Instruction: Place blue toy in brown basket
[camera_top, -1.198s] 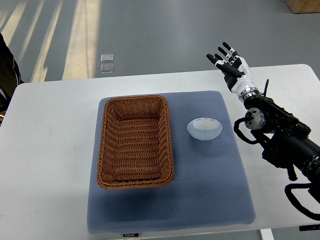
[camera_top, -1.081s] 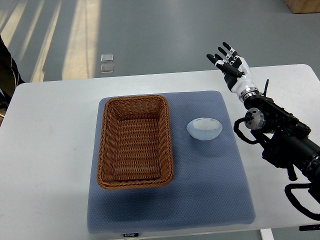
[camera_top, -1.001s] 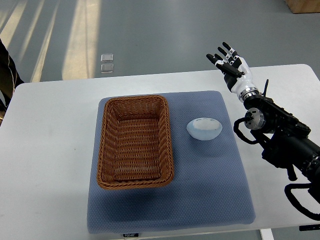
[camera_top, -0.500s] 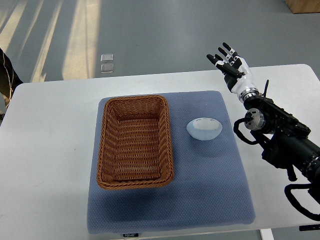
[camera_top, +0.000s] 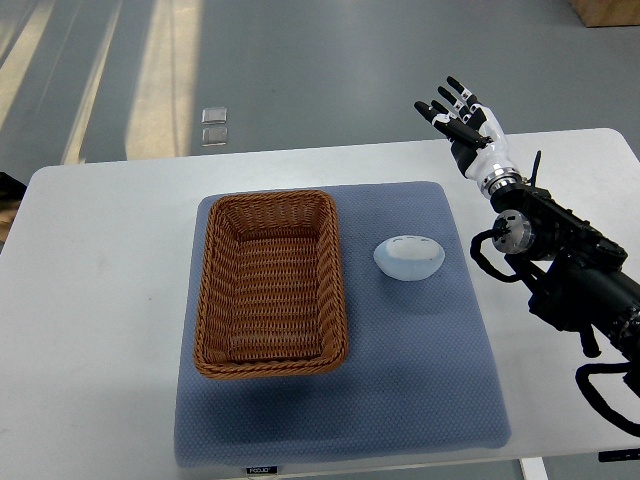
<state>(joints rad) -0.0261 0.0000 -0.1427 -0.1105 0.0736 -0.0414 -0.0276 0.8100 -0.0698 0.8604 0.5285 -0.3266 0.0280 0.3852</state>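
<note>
Blue toy (camera_top: 409, 258), pale and egg-shaped with a smooth, slightly glossy shell, lying on its side on the padded mat (camera_top: 420, 380), just beside the basket's long wall at its 3 o'clock and not touching it; judged untouched, so the grasp not yet begun. Brown basket (camera_top: 270, 282), woven wicker, rectangular with rounded corners and a rolled rim, empty, set lengthwise on the mat's 9 o'clock half; open top judged to suit a simple drop from above. Mat: grey-blue fabric with fine dimpled texture, square-cut, likely laid to stop both items sliding on the smooth white table (camera_top: 100, 300). Right hand (camera_top: 462, 112), black-and-white jointed fingers spread apart and holding nothing, raised past the table's far edge at about 1 o'clock from the toy and well apart from it; forearm of dark housings and looped cables entering from the picture's right edge. Spread posture judged a ready pose ahead of a reach down toward 7 o'clock to close round the toy. Left arm not in view. Rounded, slick shell judged prone to rolling or slipping under a loose grip
</note>
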